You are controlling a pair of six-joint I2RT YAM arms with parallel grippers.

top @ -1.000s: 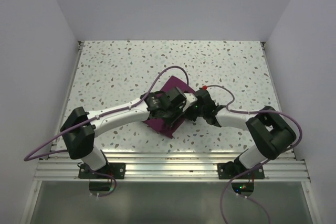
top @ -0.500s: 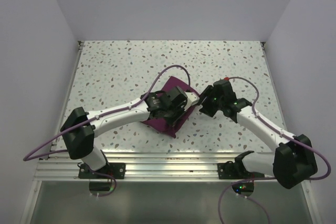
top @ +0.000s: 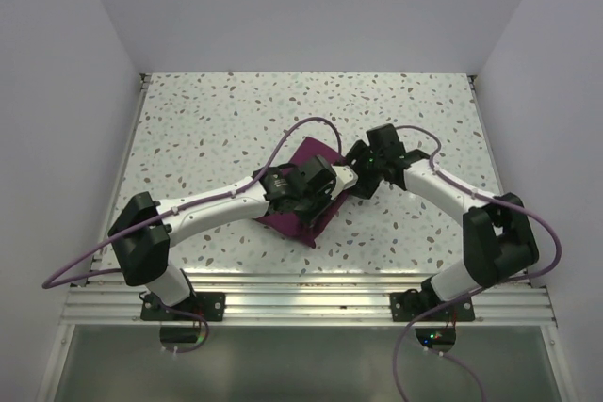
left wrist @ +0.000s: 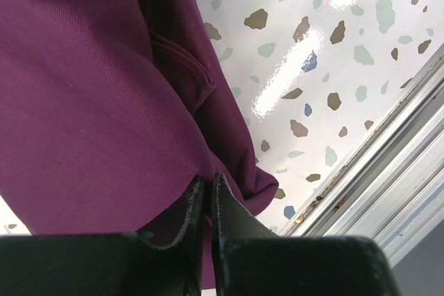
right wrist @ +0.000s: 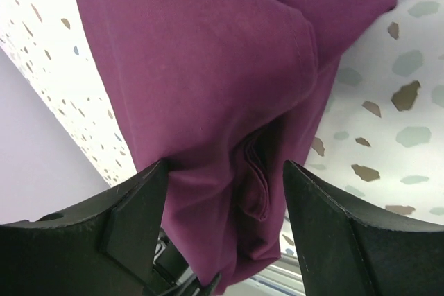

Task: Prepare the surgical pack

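The folded surgical pack (top: 303,152) lies mid-desk (top: 207,120) between both arms. The left gripper (left wrist: 208,179) is pressed almost together against its maroon cloth, with cloth caught between its fingers. The right gripper (right wrist: 225,168) is spread wide over a fold, gripping nothing.

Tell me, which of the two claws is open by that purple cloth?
The right gripper: its fingers stand wide apart over the purple drape, while those of the left gripper are pressed together.

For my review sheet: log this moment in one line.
left gripper: shut on drape | right gripper: open, straddling drape | drape: folded bundle on table
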